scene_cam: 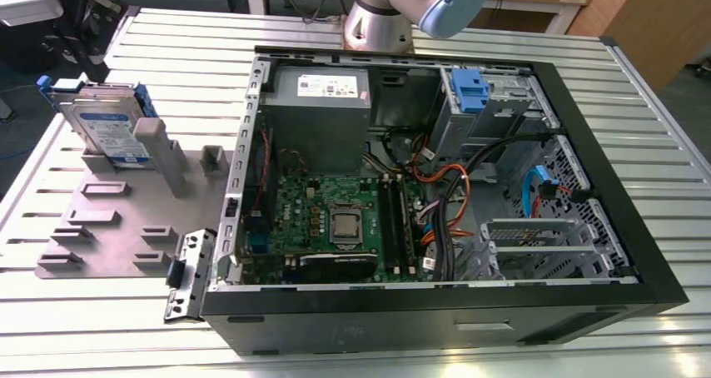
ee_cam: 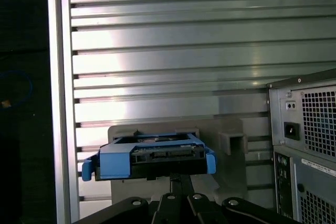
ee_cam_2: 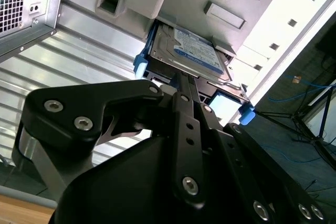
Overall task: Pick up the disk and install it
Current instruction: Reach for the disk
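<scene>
The disk [scene_cam: 108, 121], a silver drive with a white-and-blue label in a bright blue carrier, stands on edge in a grey fixture [scene_cam: 100, 228] at the exterior view's left. Nothing is touching it there. Both wrist views show the disk [ee_cam_2: 189, 53] [ee_cam: 152, 156] ahead of my gripper [ee_cam_2: 177, 80] [ee_cam: 177, 179], its near edge right at the tips. The black fingers lie together, shut, with nothing between them. The robot arm [scene_cam: 384, 16] rises at the far edge of the table.
An open computer case [scene_cam: 600, 136] lies beside the fixture, with motherboard, cables and a drive bay holding a small blue bracket [scene_cam: 471, 91]. Its rear panel [ee_cam: 304, 145] is close to the wrist. A ribbed metal tabletop [ee_cam: 168, 51] lies underneath.
</scene>
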Controlling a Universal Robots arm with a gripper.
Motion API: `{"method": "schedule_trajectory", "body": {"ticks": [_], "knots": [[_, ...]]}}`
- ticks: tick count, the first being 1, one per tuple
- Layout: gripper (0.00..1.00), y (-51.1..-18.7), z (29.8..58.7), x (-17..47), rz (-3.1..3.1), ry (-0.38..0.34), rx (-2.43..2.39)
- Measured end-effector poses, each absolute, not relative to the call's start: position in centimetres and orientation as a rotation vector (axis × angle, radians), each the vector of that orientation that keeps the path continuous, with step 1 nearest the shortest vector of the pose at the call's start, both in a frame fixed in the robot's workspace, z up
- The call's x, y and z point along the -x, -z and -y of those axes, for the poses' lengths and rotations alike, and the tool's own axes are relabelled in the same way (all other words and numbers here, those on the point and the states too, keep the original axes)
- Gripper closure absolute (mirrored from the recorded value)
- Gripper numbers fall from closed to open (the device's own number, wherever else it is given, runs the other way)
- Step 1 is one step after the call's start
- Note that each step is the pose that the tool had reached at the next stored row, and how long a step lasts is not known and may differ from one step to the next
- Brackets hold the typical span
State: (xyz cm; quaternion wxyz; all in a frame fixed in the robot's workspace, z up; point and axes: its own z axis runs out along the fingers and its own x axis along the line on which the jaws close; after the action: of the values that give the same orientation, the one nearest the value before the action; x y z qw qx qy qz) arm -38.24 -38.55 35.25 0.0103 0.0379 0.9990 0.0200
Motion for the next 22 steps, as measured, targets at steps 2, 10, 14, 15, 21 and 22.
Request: {"method": "schedule_trajectory", "body": {"ticks": [2, 10, 14, 15, 21, 22], "knots": [[0.89, -35.24, 38.55, 38.24, -3.118, -0.063, -0.118], [0.89, -35.24, 38.55, 38.24, -3.120, -0.063, -0.118], [0.89, -35.22, 38.55, 38.25, -3.120, -0.062, -0.118], [0.89, -35.17, 38.55, 38.30, -3.120, -0.062, -0.118], [0.89, -34.67, 38.55, 38.73, -3.120, -0.062, -0.116], [0.89, -34.61, 38.54, 38.85, -3.120, -0.061, -0.116]]}}
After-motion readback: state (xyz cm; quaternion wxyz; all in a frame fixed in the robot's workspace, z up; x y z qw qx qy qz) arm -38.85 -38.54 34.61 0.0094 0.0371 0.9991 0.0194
